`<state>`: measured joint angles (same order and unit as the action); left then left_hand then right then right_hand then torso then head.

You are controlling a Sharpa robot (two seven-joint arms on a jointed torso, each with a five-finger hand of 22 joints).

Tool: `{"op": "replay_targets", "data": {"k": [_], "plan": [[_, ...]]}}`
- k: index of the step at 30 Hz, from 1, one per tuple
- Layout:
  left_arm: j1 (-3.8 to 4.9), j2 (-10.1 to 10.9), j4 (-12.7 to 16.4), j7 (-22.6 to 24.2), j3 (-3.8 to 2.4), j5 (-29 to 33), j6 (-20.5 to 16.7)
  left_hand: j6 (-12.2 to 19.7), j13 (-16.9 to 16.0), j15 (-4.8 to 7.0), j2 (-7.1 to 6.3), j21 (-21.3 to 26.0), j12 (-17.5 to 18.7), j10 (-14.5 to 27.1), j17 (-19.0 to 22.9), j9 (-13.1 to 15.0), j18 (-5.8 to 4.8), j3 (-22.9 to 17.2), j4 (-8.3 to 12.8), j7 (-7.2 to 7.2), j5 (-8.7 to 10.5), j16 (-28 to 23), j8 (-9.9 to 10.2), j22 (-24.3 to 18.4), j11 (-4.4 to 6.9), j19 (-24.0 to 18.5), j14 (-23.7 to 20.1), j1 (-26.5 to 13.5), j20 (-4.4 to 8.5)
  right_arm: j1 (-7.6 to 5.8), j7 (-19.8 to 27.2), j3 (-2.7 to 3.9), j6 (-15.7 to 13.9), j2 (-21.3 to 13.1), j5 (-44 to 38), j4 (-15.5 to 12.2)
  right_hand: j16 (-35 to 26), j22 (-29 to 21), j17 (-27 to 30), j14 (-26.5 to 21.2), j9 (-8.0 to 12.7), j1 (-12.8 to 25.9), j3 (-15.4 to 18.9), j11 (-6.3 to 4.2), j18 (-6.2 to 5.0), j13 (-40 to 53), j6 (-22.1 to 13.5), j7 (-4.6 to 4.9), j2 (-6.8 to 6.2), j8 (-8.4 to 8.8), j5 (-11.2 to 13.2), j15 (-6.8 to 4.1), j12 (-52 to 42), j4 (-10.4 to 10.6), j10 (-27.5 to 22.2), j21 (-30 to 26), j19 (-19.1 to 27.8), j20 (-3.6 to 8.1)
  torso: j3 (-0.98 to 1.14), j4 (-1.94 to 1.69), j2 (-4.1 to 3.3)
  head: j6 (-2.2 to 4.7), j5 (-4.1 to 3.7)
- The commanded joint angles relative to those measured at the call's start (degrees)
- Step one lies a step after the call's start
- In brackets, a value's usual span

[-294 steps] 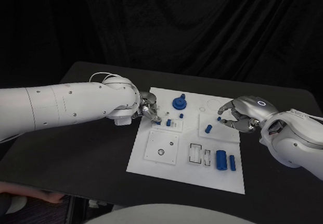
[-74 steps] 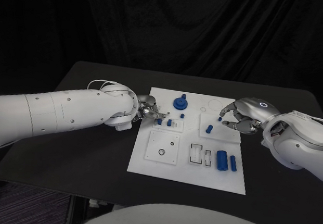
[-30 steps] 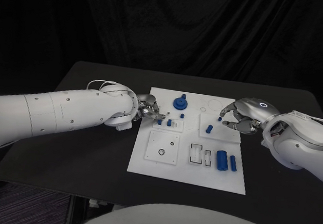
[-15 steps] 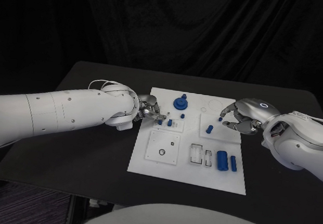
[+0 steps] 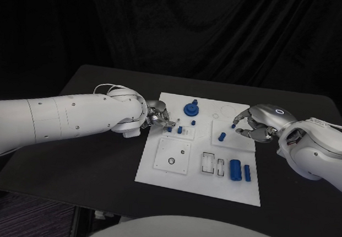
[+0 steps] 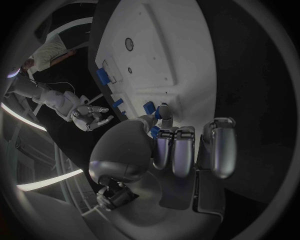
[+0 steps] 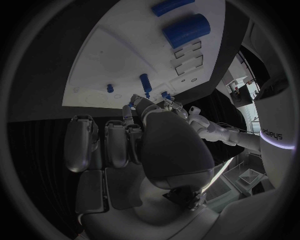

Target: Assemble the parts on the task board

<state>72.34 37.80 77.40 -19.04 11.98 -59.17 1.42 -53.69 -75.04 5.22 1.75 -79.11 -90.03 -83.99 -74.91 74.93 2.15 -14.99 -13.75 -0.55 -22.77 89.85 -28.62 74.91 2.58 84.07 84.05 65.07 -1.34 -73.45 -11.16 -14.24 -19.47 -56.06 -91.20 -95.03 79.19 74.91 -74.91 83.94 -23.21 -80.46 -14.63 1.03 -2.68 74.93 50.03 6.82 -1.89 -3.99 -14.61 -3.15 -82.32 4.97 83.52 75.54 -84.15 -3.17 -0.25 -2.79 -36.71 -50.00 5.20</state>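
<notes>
Task board [image 5: 185, 166], a white plate at the frame's centre, carries small blue parts [image 5: 239, 169]. Left hand [image 5: 156, 117] pinches one; right hand [image 5: 251, 126]: grip unclear.
</notes>
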Motion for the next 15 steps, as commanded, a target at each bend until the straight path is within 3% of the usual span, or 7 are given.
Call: {"op": "replay_targets", "data": {"k": [1,15], "plan": [[-0.17,-0.11,0.17,-0.47,0.19,0.22,2.25,0.41,-14.96,0.28,-0.08,0.12,0.03,-6.01,-15.09,1.48,0.46,-0.32,0.23,-0.06,-0.47,0.15,0.33,11.65,0.41,0.72,5.95,0.92,0.33,0.15,-0.82,0.03,0.39,-0.1,0.01,-0.07,-0.31,10.64,0.03,2.88,0.05,-0.34,-0.31,0.1,-0.62,6.59,0.43,0.0,-0.08,0.19,-0.23,0.21,0.31,0.12,-0.45,-0.23,-0.28,-0.06,0.01,0.0,-0.01,0.0,0.07],[-0.17,0.15,0.31,-0.52,0.19,0.22,2.59,0.55,-14.96,0.26,-0.83,0.14,0.03,-6.01,-15.09,1.41,0.45,-2.41,1.16,-0.11,-2.16,0.15,0.67,11.65,0.39,0.69,5.95,2.17,0.33,0.16,-0.86,0.03,0.47,-0.06,0.01,0.03,-0.36,10.6,0.1,2.86,0.12,-0.38,-0.43,0.17,-0.65,6.5,0.47,0.0,-0.12,0.19,-0.27,0.27,0.39,0.03,-0.52,-0.37,-0.24,-0.09,-0.04,-0.04,0.01,0.0,-0.13]]}}
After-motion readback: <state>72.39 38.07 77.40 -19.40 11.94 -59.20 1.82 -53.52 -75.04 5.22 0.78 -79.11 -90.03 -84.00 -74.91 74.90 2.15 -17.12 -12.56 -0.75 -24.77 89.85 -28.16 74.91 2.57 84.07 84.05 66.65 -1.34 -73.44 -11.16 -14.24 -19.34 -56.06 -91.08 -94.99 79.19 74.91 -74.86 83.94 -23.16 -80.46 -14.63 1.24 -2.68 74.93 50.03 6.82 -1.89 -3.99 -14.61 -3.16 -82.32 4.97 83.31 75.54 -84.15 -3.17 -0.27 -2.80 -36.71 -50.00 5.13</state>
